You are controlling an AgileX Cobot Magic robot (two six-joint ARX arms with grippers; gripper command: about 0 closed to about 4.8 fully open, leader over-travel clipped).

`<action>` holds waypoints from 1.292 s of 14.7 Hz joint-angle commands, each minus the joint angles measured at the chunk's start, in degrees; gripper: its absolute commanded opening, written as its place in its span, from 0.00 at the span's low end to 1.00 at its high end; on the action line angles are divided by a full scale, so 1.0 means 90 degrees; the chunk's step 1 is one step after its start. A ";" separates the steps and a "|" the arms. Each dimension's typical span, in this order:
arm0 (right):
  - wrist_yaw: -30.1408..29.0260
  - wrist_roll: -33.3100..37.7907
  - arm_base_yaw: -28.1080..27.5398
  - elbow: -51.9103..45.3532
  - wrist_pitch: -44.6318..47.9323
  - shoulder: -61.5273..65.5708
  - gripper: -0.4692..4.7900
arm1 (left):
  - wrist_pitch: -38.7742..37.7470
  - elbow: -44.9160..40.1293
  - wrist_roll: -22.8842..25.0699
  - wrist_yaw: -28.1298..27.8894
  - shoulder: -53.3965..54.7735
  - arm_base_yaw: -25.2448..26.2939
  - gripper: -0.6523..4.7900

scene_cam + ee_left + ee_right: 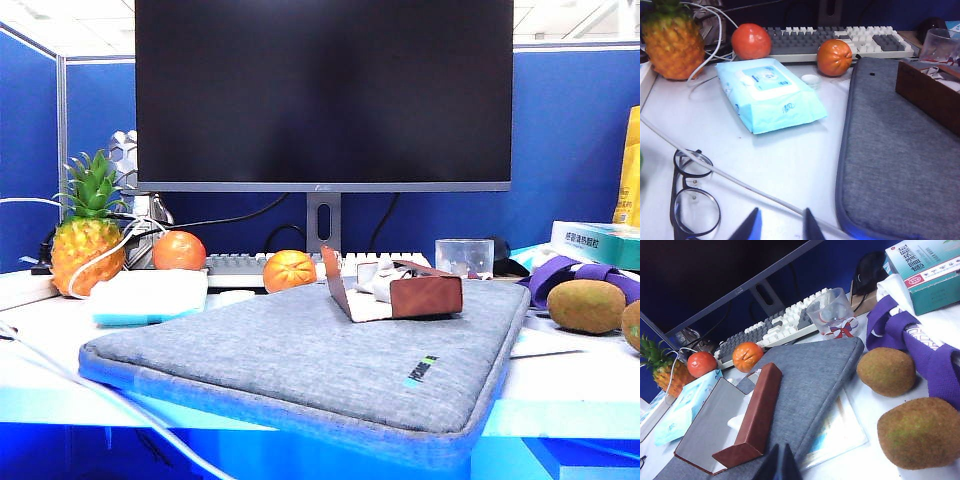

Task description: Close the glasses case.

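The reddish-brown glasses case (425, 296) lies open on the grey laptop sleeve (290, 360), its flap (335, 283) standing up and pale lining showing. In the right wrist view the case (756, 415) sits just ahead of my right gripper (781, 462), whose fingertips are pressed together, shut and empty. My left gripper (781, 225) hovers over the white table beside the sleeve (900, 150), its fingers apart with nothing between them; the case (930, 95) is far off to its side. Neither gripper shows in the exterior view.
Black-rimmed glasses (690, 195) and a grey cable (740, 182) lie near the left gripper. A wet-wipes pack (770, 92), two oranges (289, 270), a pineapple (85, 240), keyboard (840, 40) and monitor (320, 90) stand behind. Kiwis (920, 432), a glass cup (832, 315) and purple cloth (920, 350) lie at the right.
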 commanded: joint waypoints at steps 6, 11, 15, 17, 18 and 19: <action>-0.0250 0.0187 0.0000 -0.0053 0.0250 -0.0005 0.08 | 0.0359 0.0083 -0.1071 0.0894 -0.0007 0.0005 0.34; -0.1916 0.0981 0.0012 -0.0010 0.2188 -0.0005 0.09 | 0.1360 0.0493 -0.1443 0.1549 -0.0005 0.0005 0.88; -0.1608 -0.0270 0.0010 0.0998 0.1224 0.0002 0.09 | 0.1141 0.1098 -0.1399 0.1294 0.0270 0.0005 0.88; -0.0848 -0.0699 0.0010 0.1632 0.0712 0.0189 0.09 | 0.1056 0.1712 -0.1171 0.1280 0.1214 0.0005 0.88; -0.0804 -0.0719 0.0010 0.1834 0.0731 0.0408 0.09 | 0.1061 0.2074 -0.0991 0.1319 0.1795 0.0005 0.88; -0.0811 -0.0716 0.0012 0.1991 0.0726 0.0709 0.09 | 0.1056 0.2443 -0.0760 0.1326 0.2375 0.0005 0.88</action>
